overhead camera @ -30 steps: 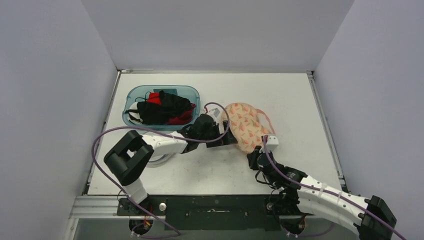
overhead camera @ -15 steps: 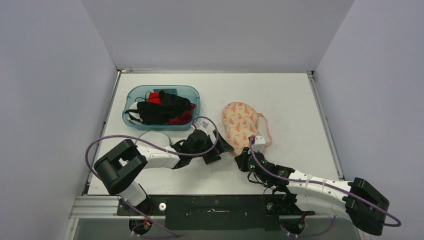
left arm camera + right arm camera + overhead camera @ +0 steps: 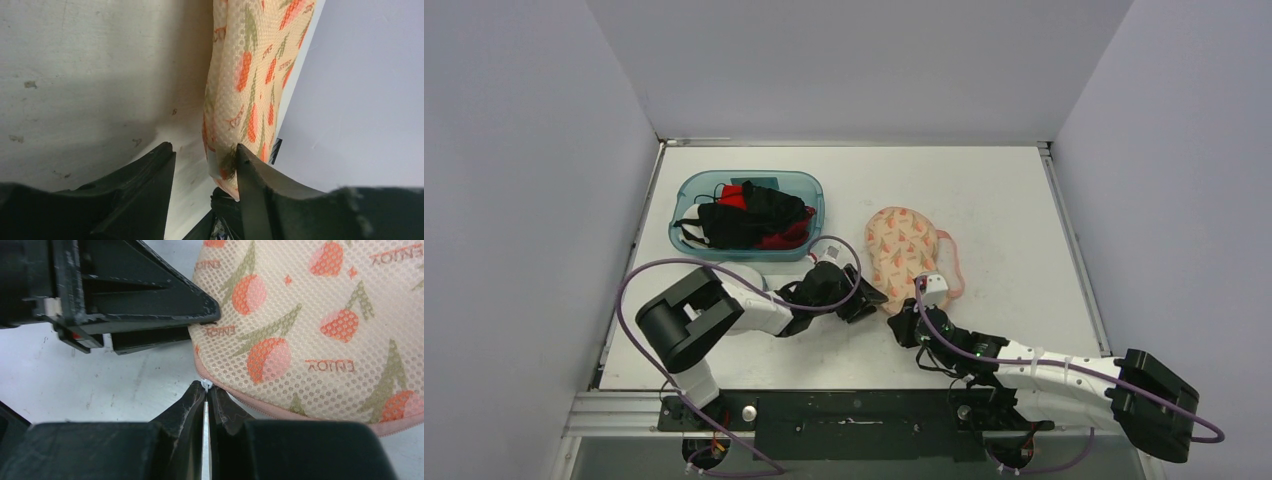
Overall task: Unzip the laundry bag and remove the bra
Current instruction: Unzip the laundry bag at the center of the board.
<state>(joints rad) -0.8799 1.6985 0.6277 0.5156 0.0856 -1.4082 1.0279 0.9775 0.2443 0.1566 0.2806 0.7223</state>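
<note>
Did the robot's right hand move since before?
Yes. The right gripper, pinching the edge of the laundry bag, has slid left, away from the right edge of the table.

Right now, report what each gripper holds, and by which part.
The right gripper is shut on the small white zipper pull at the pink seam of the laundry bag. The left gripper straddles the bag's near end, jaws apart, nothing clamped.

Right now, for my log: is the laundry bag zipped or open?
Zipped where visible: laundry bag's zip runs closed; right gripper pinches the zip pull.
</note>
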